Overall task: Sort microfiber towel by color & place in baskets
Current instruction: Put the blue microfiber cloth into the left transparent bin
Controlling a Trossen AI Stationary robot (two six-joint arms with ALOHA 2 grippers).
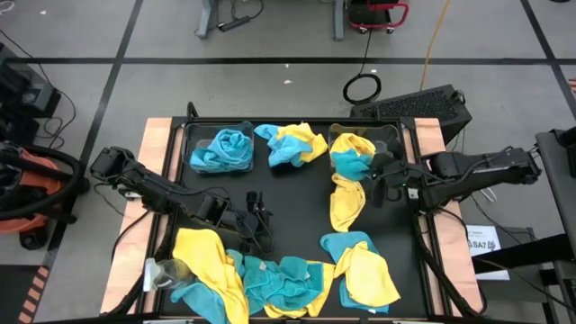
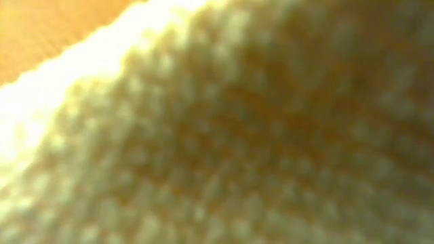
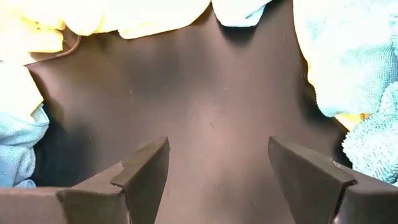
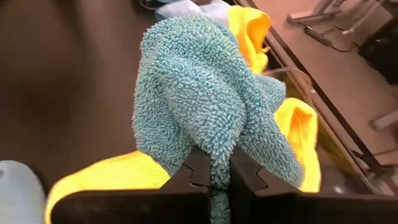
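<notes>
Teal towel (image 4: 211,106) is pinched in the clenched jaws of the right gripper (image 4: 212,171), over the far-right basket (image 1: 389,137), which already has yellow cloth (image 1: 351,160) spilling from it. Left gripper (image 3: 217,168) has jaws spread wide and empty over bare black tabletop (image 3: 205,106) mid-table. Far-left basket (image 1: 196,135) holds teal towels (image 1: 223,150); a mixed yellow/teal pile (image 1: 270,274) lies along the near edge, low view blocked by yellow cloth (image 2: 237,135).

A blurred yellow towel (image 2: 258,135) fills the whole low view, hiding the table and both arms. In the high view, towels at six o'clock (image 1: 288,297) are cut off by the edge.
</notes>
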